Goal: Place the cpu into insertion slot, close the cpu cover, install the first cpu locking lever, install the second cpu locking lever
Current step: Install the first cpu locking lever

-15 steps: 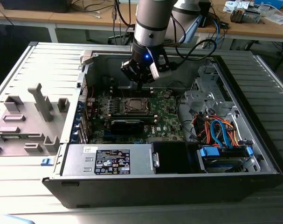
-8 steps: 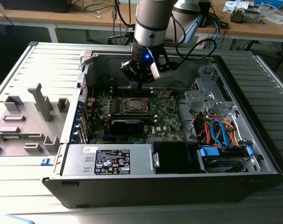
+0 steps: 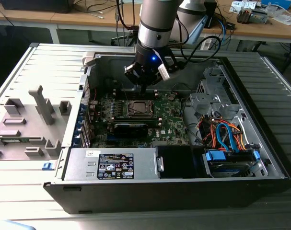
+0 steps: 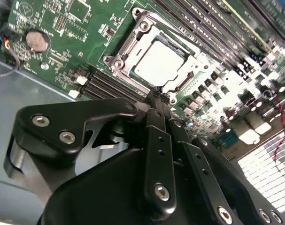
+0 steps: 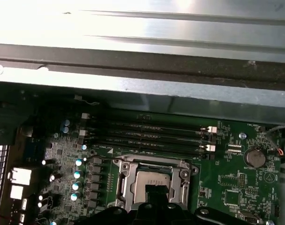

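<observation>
pincer [image 4: 157, 96] fingertips pinched together, empty, above cpu [image 4: 158, 61] seated in insertion slot [image 4: 133, 40]; chip looks light, stiff, fragile; take by edges.

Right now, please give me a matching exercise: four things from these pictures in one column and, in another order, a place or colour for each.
Things:
1. cpu
2. coin battery
3. blue cables
4. end effector

Places or colours:
A. inside the case, at the exterior view's right
B. silver-grey top, lying in the slot
C. black, close over the slot's edge
D. round, on the green board

Pairs: 1-B; 2-D; 3-A; 4-C
</observation>
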Controlling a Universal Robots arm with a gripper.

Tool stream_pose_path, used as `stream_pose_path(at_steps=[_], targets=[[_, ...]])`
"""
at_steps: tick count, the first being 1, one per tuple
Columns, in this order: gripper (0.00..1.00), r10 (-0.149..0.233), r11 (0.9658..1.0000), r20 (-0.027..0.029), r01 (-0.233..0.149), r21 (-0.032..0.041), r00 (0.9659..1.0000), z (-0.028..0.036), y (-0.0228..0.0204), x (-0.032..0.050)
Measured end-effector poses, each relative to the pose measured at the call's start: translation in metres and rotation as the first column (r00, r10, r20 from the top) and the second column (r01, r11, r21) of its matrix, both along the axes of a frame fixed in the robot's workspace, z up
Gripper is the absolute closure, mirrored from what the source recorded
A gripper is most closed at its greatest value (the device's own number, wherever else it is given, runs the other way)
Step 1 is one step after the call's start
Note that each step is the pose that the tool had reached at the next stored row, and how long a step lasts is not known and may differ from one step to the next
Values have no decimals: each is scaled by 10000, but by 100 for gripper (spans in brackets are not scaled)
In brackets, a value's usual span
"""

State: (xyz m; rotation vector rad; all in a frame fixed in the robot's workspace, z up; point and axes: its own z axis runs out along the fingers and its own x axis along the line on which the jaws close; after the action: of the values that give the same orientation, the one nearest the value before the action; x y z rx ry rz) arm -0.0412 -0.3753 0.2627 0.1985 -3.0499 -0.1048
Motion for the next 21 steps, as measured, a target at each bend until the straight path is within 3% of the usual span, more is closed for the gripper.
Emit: stream_pose_path(at_steps=[2,6,8,9,10,11,21], targets=[[89,218,9998,0,-218,-9,9998,-4,0,0],[89,222,9997,15,-222,-43,9998,-4,0,0],[89,222,9997,270,-221,-50,9994,-5,1,0],[89,221,9997,542,-218,-56,9983,-5,1,-1],[89,223,9997,758,-219,-62,9969,-5,1,-2],[89,222,9997,902,-217,-65,9957,-6,1,-4],[89,222,9997,959,-216,-67,9951,-6,1,-4]])
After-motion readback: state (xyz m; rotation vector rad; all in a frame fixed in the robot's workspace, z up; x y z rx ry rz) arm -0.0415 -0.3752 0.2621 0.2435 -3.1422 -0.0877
